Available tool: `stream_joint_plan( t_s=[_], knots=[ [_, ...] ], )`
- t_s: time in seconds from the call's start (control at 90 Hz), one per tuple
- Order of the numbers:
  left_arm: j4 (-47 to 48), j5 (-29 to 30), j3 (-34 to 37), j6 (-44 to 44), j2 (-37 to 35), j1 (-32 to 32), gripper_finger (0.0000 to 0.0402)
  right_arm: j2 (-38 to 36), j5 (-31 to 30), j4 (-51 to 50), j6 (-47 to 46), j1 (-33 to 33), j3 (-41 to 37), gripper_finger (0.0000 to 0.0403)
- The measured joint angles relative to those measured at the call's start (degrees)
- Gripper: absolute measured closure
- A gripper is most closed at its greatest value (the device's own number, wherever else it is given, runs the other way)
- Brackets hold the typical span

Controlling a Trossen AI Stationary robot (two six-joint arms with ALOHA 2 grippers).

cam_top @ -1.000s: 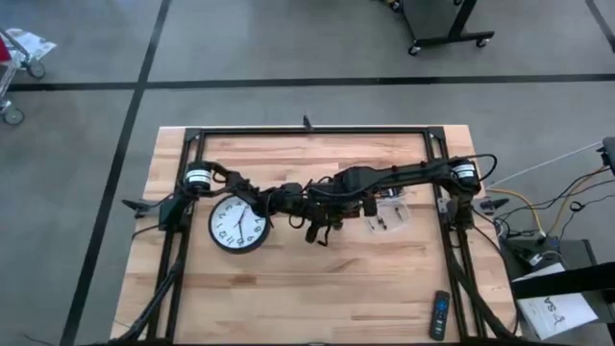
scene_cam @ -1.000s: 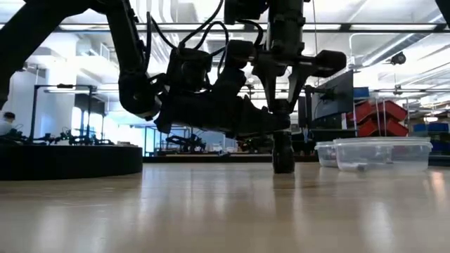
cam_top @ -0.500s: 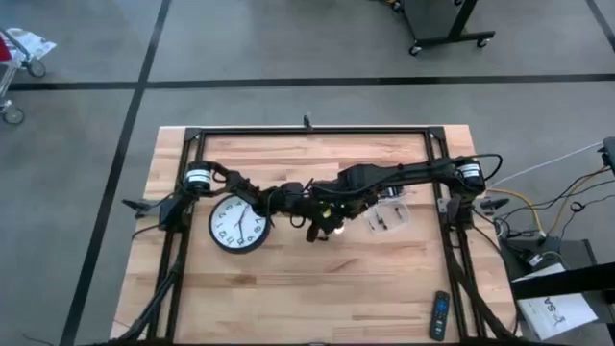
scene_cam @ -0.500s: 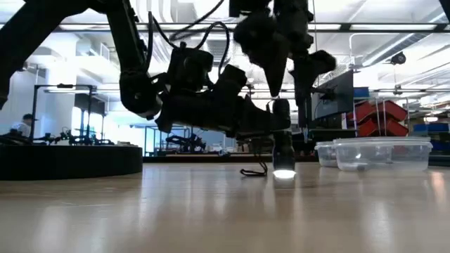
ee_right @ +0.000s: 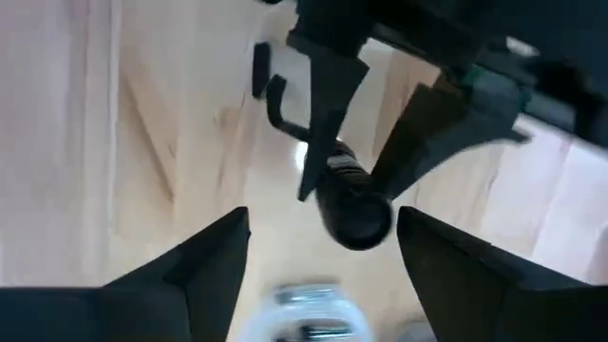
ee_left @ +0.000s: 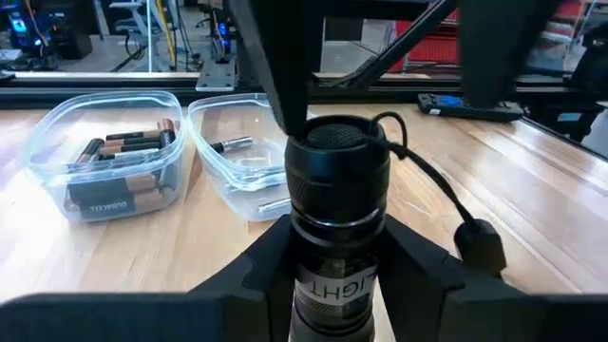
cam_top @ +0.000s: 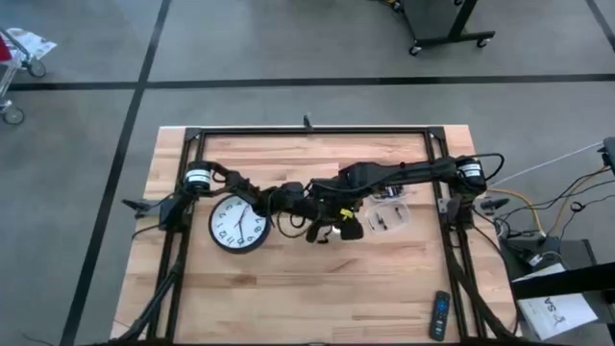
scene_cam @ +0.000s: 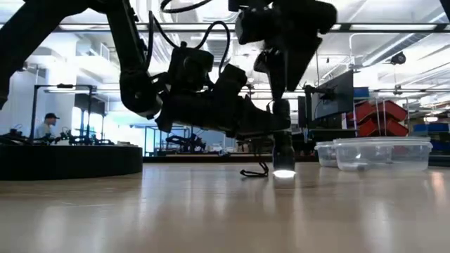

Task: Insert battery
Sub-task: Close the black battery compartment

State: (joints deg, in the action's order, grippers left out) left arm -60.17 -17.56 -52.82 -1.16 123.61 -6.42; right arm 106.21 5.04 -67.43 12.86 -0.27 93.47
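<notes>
the left gripper (ee_left: 334, 275) is clamped on a black flashlight (ee_left: 337, 204), one finger on each side of the barrel; the printed letters "light" show on the barrel between the fingers. the flashlight stands upright near the middle of the table (cam_top: 288, 298), lens end down and lit against the wood (scene_cam: 284, 173), with its wrist strap (scene_cam: 253, 171) lying on the table just beside it. the right gripper (ee_right: 318, 271) hangs above the flashlight's rear cap, its two fingers (ee_right: 204, 261) spread wide and holding nothing. two clear plastic tubs sit beyond the flashlight: one tub (ee_left: 104, 152) holds several copper-topped batteries (ee_left: 123, 144); the other tub (ee_left: 237, 157) holds two loose batteries (ee_left: 226, 145). in the high view a round wall clock (cam_top: 239, 226) lies face up just beside the left arm, and a remote control (cam_top: 439, 315) lies near the table's front right corner, well apart from both arms. a person in a cap (scene_cam: 46, 125) shows in the room beyond the table.
</notes>
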Motion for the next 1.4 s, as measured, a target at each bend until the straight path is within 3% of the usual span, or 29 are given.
stream_joint_plan(
  t_s=[0.167,0.411,1.144,1.4],
  knots=[
    [0.16,-0.16,0.02,-1.34,0.0,0.02,0.029,-0.02,-2.62,0.16,9.36,-0.17,0.0,0.0187],
    [1.51,0.17,0.02,-3.63,-0.07,-0.04,0.0294,1.47,-1.73,1.64,13.3,0.11,-0.55,0.0207],
    [3.79,0.61,0.07,-6.27,-0.07,0.11,0.0288,1.73,-2.5,1.95,13.31,-0.07,-1.77,0.0284],
    [3.81,0.45,0.07,-6.02,-0.07,0.11,0.0291,2.4,-2.39,1.96,8.24,0.03,-1.64,0.0308]
  ],
)
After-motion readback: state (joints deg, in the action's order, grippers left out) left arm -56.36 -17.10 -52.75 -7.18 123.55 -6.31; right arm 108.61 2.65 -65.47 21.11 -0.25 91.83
